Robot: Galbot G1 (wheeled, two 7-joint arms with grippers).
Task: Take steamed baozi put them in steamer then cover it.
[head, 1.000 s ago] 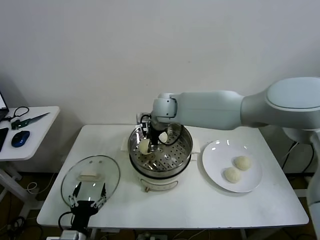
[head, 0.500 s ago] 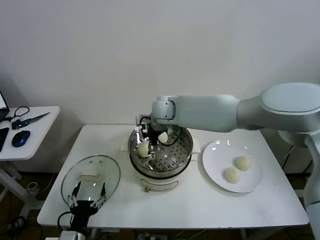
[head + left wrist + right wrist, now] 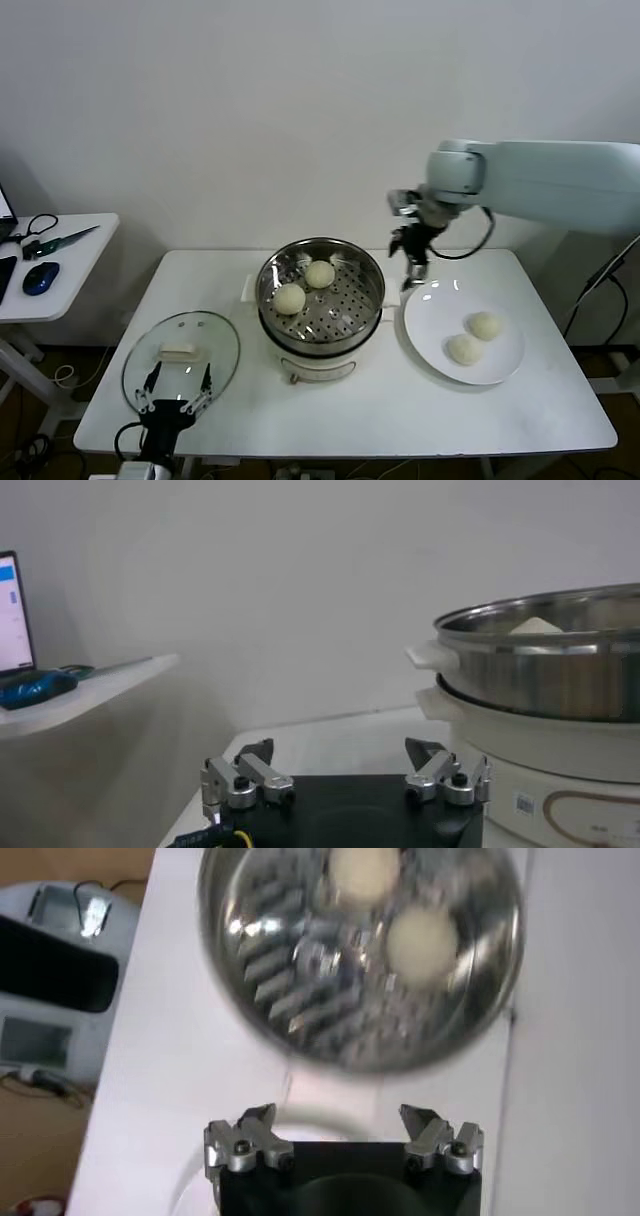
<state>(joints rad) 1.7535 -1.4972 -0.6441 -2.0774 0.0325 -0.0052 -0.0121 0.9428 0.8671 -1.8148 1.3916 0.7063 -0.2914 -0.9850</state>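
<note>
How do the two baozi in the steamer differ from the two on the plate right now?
The pair in the steamer lie on its perforated steel tray, one nearer the front left, the other toward the back, with a gap between them. The pair on the white plate sit closer together, one just behind the other, on a smooth flat surface. The open right gripper hangs nearer the plate pair. All four are round, cream-white and look similar in size.

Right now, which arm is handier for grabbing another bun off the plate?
The right. Its open hand hangs well above the plate's far left rim, close to the two buns there. The left hand sits low at the table's front edge by the glass lid.
</note>
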